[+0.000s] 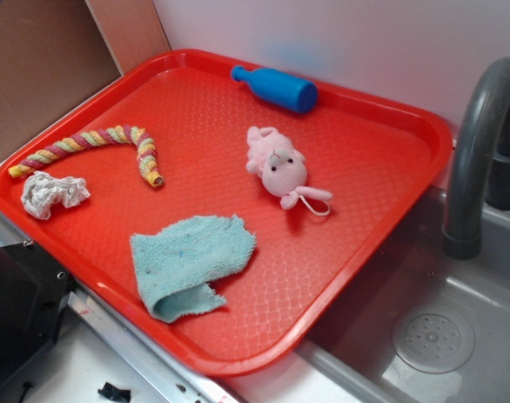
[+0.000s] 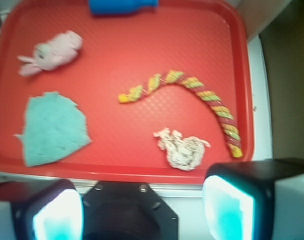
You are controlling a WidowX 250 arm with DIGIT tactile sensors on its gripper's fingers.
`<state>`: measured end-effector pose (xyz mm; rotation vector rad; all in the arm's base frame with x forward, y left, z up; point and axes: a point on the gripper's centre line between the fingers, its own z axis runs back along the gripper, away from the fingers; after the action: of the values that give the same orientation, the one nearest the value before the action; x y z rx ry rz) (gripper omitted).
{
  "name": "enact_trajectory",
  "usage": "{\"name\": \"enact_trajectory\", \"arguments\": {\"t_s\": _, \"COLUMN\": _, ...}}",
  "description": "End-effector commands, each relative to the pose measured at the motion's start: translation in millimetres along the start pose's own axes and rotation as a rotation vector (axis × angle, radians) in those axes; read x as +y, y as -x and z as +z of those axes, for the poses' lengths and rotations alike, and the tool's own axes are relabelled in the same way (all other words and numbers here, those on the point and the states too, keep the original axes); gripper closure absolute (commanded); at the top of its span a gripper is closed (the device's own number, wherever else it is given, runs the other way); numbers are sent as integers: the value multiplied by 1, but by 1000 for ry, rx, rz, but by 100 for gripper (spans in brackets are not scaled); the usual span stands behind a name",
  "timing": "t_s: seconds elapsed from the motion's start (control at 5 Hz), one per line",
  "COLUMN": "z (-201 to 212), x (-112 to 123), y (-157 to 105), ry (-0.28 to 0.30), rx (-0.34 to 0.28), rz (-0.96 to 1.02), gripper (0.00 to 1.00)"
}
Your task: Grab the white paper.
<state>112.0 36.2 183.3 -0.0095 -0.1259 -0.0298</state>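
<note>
The white paper is a small crumpled wad lying on the red tray near its left rim, just below the rope's end. In the wrist view the white paper sits close to the tray's near edge, up and to the right of centre between my fingers. My gripper hangs high outside that tray edge, open wide, with nothing between the two glowing pads. The exterior view does not show the gripper.
Also on the tray are a light blue-green cloth, a striped rope toy, a pink plush animal and a blue bottle. A sink with a grey faucet lies to the right. Black hardware stands at lower left.
</note>
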Motion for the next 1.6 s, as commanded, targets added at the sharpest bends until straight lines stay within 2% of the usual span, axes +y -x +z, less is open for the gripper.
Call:
{"name": "enact_trajectory", "arguments": {"t_s": 0.0, "z": -40, "x": 33, "y": 2, "ry": -76, "rx": 24, "rz": 75, "gripper": 0}}
{"name": "enact_trajectory", "arguments": {"t_s": 0.2, "z": -70, "x": 50, "y": -1, "ry": -103, "rx": 61, "rz": 113, "gripper": 0}}
{"name": "enact_trajectory", "arguments": {"t_s": 0.4, "z": -90, "x": 57, "y": -2, "ry": -152, "rx": 91, "rz": 137, "gripper": 0}}
{"name": "enact_trajectory", "arguments": {"t_s": 0.6, "z": -112, "x": 57, "y": -2, "ry": -136, "rx": 102, "rz": 125, "gripper": 0}}
{"name": "enact_trajectory", "arguments": {"t_s": 0.8, "z": -136, "x": 55, "y": 2, "ry": -96, "rx": 110, "rz": 106, "gripper": 0}}
{"name": "enact_trajectory", "arguments": {"t_s": 1.0, "z": -153, "x": 49, "y": 2, "ry": -15, "rx": 136, "rz": 14, "gripper": 0}}
{"name": "enact_trajectory", "arguments": {"t_s": 1.2, "z": -165, "x": 49, "y": 4, "ry": -38, "rx": 181, "rz": 8, "gripper": 0}}
{"name": "enact_trajectory", "arguments": {"t_s": 1.4, "z": -166, "x": 48, "y": 3, "ry": -54, "rx": 196, "rz": 14, "gripper": 31}}
